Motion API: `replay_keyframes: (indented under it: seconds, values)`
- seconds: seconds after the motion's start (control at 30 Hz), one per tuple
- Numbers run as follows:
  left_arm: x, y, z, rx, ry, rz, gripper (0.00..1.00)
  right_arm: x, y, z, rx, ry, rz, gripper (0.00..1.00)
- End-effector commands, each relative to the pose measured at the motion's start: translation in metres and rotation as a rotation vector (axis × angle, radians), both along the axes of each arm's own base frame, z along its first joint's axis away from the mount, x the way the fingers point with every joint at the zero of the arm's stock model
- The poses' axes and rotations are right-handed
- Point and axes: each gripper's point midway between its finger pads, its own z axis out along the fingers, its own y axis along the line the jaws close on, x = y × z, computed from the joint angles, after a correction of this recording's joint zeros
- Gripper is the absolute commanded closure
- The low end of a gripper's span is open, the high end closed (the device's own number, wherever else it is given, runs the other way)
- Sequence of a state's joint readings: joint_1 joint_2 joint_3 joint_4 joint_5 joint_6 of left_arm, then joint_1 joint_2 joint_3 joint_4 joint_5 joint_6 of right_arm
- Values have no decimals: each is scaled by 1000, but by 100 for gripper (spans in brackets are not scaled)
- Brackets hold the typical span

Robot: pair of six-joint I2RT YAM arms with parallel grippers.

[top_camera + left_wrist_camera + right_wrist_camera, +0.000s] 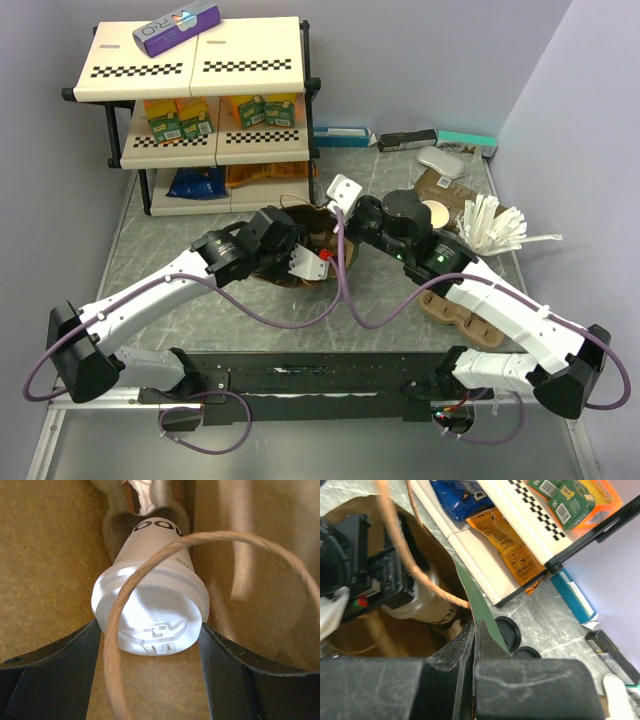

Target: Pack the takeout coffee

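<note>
Paper walls close around our left gripper (150, 647), which reaches into the brown bag (45, 555). Its dark fingers (65, 665) press on either side of the lidded white coffee cup (150, 610), clamped at the lid. The cup sits deep inside the bag, the bag's twine handle (240, 542) looping across it; we cannot tell whether it rests on the bottom. To the right, our right gripper (475, 630) has its jaws together, pinching the bag's upper edge. Farther right, the pulp tray (442, 306) lies on the table (220, 335) beside that arm.
</note>
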State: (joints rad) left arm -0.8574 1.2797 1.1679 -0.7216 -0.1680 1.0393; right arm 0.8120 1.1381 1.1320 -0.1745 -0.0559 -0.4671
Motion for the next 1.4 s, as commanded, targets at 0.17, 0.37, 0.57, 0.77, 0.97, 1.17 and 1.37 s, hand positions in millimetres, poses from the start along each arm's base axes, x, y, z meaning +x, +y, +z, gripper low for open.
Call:
replay_keyframes:
  seconds: [0.17, 0.37, 0.57, 0.77, 0.97, 1.17, 1.37]
  values:
    - [10, -4, 9, -24, -50, 74, 99, -26, 5, 14, 148, 105, 50, 100]
    - [7, -5, 4, 4, -43, 63, 99, -33, 6, 10, 180, 173, 51, 100]
    - [4, 0, -15, 70, -22, 46, 99, -39, 8, 7, 201, 223, 61, 100]
    - [5, -2, -28, 115, 5, 38, 99, -50, 15, -4, 217, 324, 98, 100]
    - [7, -6, -33, 141, 18, 19, 99, -50, 18, -12, 226, 385, 94, 100]
    - [6, -15, -46, 120, 81, -5, 99, -41, 13, -23, 268, 500, 73, 100]
    - [16, -16, -61, 64, 159, 35, 99, -40, 3, -32, 259, 539, 91, 100]
